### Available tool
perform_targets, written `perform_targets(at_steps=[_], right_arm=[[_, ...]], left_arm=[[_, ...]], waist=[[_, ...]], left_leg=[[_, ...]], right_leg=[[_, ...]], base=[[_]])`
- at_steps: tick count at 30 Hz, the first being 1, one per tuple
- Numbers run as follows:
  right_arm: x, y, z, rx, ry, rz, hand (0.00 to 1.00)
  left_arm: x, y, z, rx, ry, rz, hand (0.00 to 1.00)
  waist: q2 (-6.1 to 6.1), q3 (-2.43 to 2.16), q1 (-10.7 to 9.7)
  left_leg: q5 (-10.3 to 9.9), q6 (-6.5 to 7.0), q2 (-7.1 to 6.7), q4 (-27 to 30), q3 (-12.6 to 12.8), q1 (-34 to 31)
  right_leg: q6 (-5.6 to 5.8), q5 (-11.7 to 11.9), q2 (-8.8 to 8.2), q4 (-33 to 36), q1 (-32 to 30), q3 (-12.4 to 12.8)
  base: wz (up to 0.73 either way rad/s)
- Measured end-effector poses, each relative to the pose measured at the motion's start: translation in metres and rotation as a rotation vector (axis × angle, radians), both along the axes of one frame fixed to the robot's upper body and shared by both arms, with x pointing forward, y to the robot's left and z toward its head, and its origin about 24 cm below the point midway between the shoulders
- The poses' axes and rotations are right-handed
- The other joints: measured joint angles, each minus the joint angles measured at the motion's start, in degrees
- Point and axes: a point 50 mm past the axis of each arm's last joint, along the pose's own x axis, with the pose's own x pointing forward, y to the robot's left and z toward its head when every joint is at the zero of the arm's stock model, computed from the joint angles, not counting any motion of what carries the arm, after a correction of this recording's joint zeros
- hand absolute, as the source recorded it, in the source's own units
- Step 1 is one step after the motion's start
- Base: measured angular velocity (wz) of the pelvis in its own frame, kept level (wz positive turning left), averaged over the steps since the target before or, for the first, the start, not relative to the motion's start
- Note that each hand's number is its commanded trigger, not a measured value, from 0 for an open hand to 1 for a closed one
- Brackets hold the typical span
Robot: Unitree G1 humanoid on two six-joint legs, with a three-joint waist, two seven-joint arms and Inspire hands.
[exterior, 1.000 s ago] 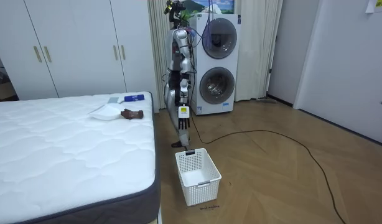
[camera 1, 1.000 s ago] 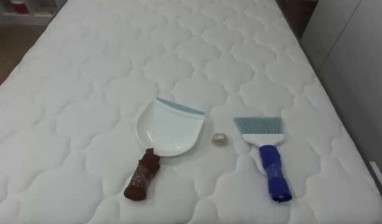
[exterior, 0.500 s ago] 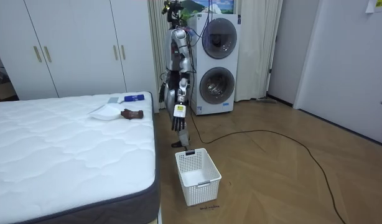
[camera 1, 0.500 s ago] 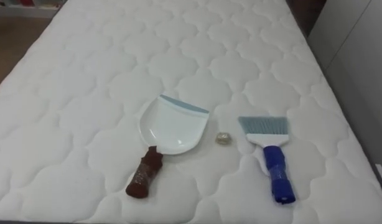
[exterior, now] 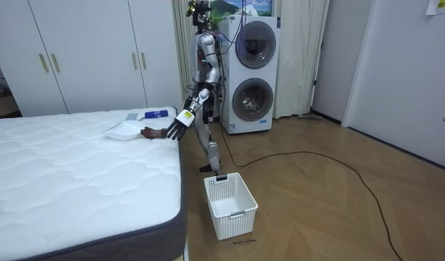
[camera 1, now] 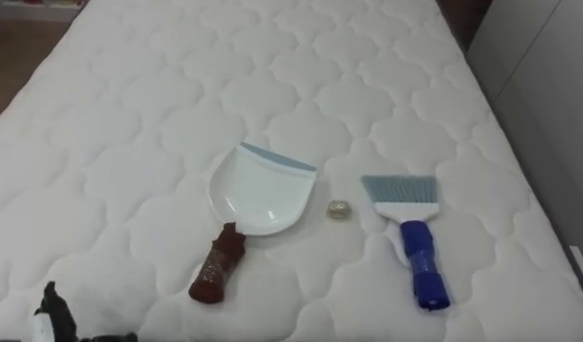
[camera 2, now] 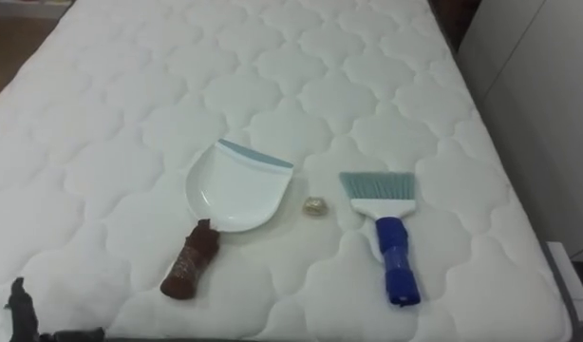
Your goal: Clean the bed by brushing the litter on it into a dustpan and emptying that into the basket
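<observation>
A white dustpan (camera 1: 258,195) with a brown handle (camera 1: 216,271) lies on the quilted white mattress (camera 1: 178,76), near its front edge. Just right of the pan sits a small crumpled scrap (camera 1: 340,210). Further right lies a hand brush (camera 1: 412,242) with a blue handle, its pale bristles pointing away from me. My left hand (camera 1: 54,318) comes up at the lower left with straight fingers, holding nothing, well left of the brown handle. In the room view that left hand (exterior: 177,125) reaches over the bed's end toward the dustpan (exterior: 123,130).
I stand at the bed's end, washing machines (exterior: 253,72) behind me. A white laundry basket (exterior: 230,205) stands on the wood floor by the bed's corner. White wardrobes (exterior: 85,51) line the wall past the bed. A white panel (camera 1: 548,95) runs close along the mattress's right side.
My left arm has swung up from hanging at my side; the hand now shows at the lower left of the eye views. Dustpan, scrap and brush lie as before.
</observation>
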Motion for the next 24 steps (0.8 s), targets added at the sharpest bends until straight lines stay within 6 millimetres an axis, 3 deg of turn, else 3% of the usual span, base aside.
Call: perform_targets(at_steps=[8,14,17,21,24], right_arm=[[0.003,0.002,0.000,0.014,-0.022,0.003,0.00],[0.004,0.004,0.000,0.011,-0.016,0.048,0.00],[0.005,0.005,0.000,0.009,-0.016,0.067,0.00],[0.024,0.006,0.004,0.004,-0.071,0.111,0.00],[0.046,0.000,0.011,-0.020,-0.112,0.127,0.00]], left_arm=[[0.031,-0.026,0.014,-0.013,-0.101,-0.160,0.00],[0.047,-0.034,0.020,-0.058,-0.139,-0.192,0.00],[0.053,-0.036,0.022,-0.062,-0.152,-0.206,0.00],[0.067,-0.037,0.031,-0.044,-0.186,-0.240,0.00],[0.081,-0.045,0.037,-0.039,-0.216,-0.291,0.00]], waist=[[-0.01,0.02,-0.42],[-0.71,0.61,-0.40],[-0.89,0.54,-0.40],[-0.50,0.65,-0.70],[0.66,0.89,-1.55]], left_leg=[[0.04,0.00,0.04,0.56,-0.01,-0.26],[0.08,-0.08,0.04,0.69,-0.41,-1.11],[0.08,-0.08,-0.04,0.84,-0.46,-1.67],[0.08,-0.08,-0.09,2.86,-1.07,-5.23],[0.15,-0.04,-0.03,4.19,-1.19,-8.52]], right_leg=[[0.00,0.00,-0.13,-0.87,0.47,-0.30],[-0.01,0.00,-0.05,-0.89,-0.07,-0.31],[-0.01,0.00,-0.07,-0.74,-0.62,-0.33],[-0.09,0.49,-0.11,-0.70,-3.02,-0.74],[-0.15,1.17,-0.14,-0.56,-6.06,-0.57]], base=[[0.00],[0.02],[0.02],[0.07],[0.06]])
